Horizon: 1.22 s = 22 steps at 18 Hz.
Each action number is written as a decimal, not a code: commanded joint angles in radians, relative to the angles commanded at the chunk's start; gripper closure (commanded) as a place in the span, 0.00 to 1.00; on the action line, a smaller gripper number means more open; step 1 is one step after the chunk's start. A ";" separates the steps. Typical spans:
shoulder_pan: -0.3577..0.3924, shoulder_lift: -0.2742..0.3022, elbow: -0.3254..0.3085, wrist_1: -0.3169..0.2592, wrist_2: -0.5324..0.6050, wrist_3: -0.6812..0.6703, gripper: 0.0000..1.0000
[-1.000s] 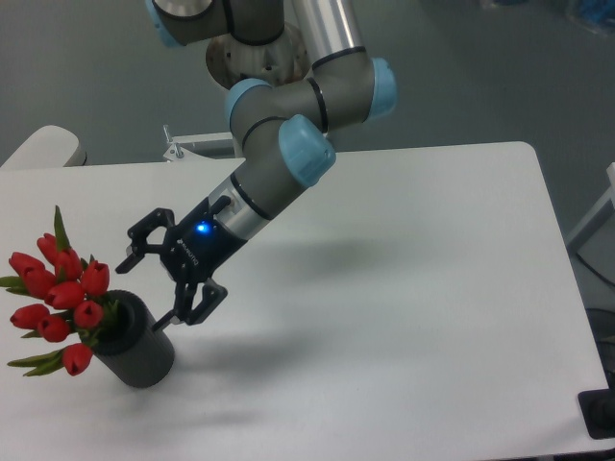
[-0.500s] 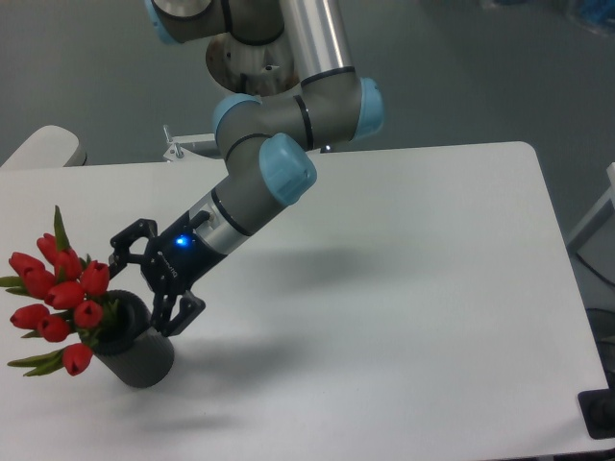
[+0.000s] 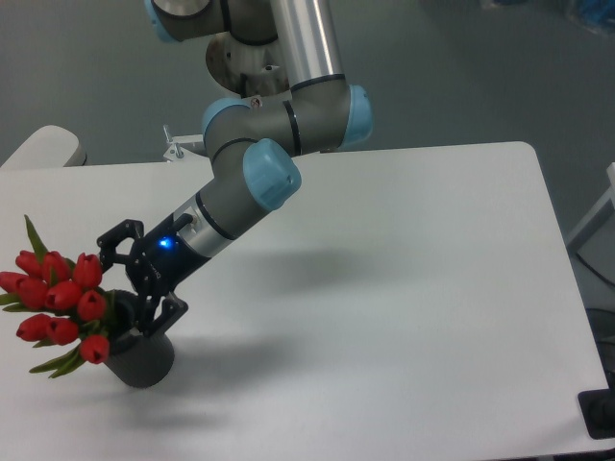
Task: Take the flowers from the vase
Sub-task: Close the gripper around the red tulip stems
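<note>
Lower and further left than half a second ago, the tool [image 3: 128,280] reaches the rim of the vase [image 3: 142,357] at the bench's [image 3: 404,288] left edge, jaws spread wide and holding nothing, as the flowers [image 3: 60,305] twist counterclockwise.

— What fills most of the view?
— A white rounded-corner tabletop [image 3: 413,288], evenly lit, soft shadows near its centre.
— And beyond it?
— A dull grey-green floor [image 3: 500,77] from nine to three o'clock, a pale rounded seat edge [image 3: 43,146] at nine, a small metal bracket [image 3: 183,146] at eleven.
</note>
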 joint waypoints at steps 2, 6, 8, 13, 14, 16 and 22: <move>-0.002 -0.002 0.000 0.002 0.000 0.003 0.00; -0.005 -0.003 0.000 0.000 0.002 0.005 0.00; -0.011 -0.008 0.005 0.000 0.003 0.011 0.00; -0.029 -0.012 0.003 0.000 0.009 0.011 0.00; -0.029 -0.011 0.003 0.002 0.011 0.012 0.00; -0.028 -0.008 0.002 0.002 0.012 0.011 0.06; -0.028 -0.006 0.006 0.002 0.011 0.008 0.45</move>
